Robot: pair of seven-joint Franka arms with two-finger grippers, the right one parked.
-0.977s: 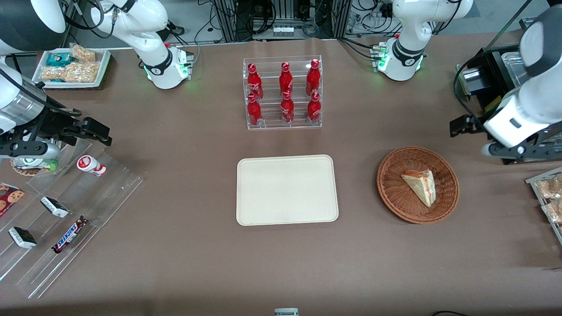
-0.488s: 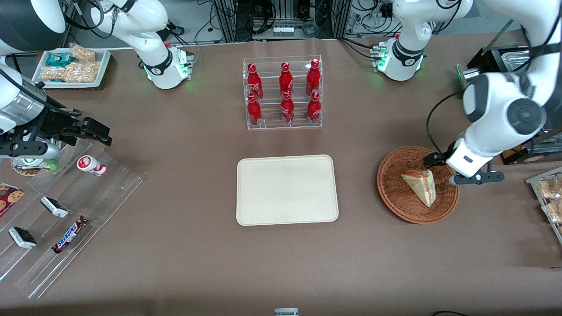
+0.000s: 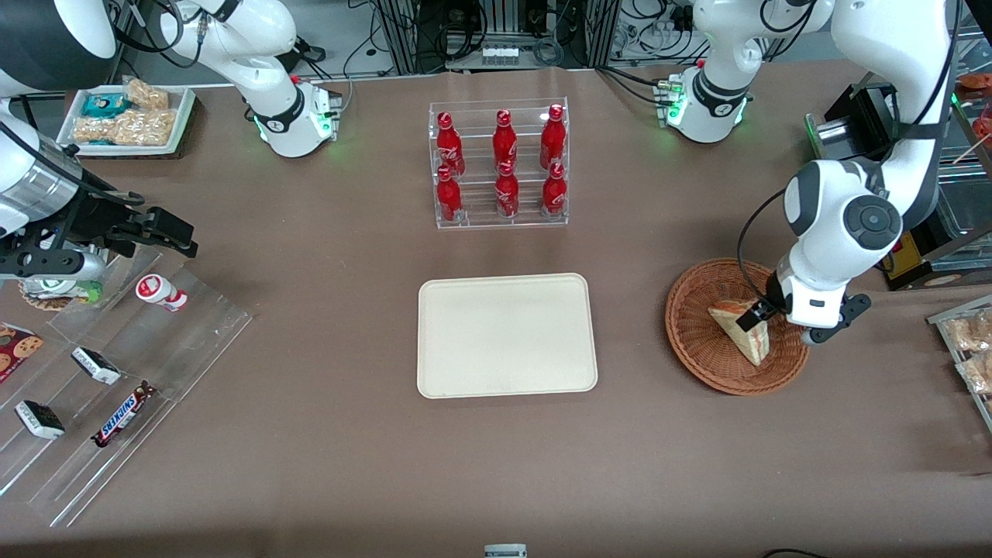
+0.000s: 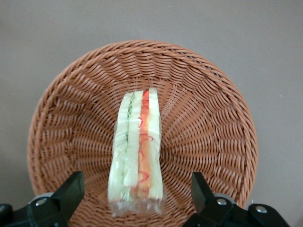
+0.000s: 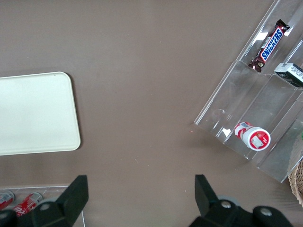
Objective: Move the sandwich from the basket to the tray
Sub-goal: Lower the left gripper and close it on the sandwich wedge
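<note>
The sandwich, a wrapped white-bread wedge with orange and green layers, lies in the round reddish-brown wicker basket toward the working arm's end of the table. My gripper hangs over the basket, open, still well above the sandwich without touching it. The left wrist view shows the sandwich standing on edge in the basket, with the gripper above it and both black fingertips apart from the wrap. The cream tray lies bare mid-table, also seen as the tray.
A clear rack of red bottles stands farther from the front camera than the tray. A stepped acrylic display with snacks sits toward the parked arm's end. A snack tray and black box flank the basket.
The left arm swung in from the working arm's end of the table and came down over the basket, bringing its open fingers above the sandwich. The sandwich has not moved.
</note>
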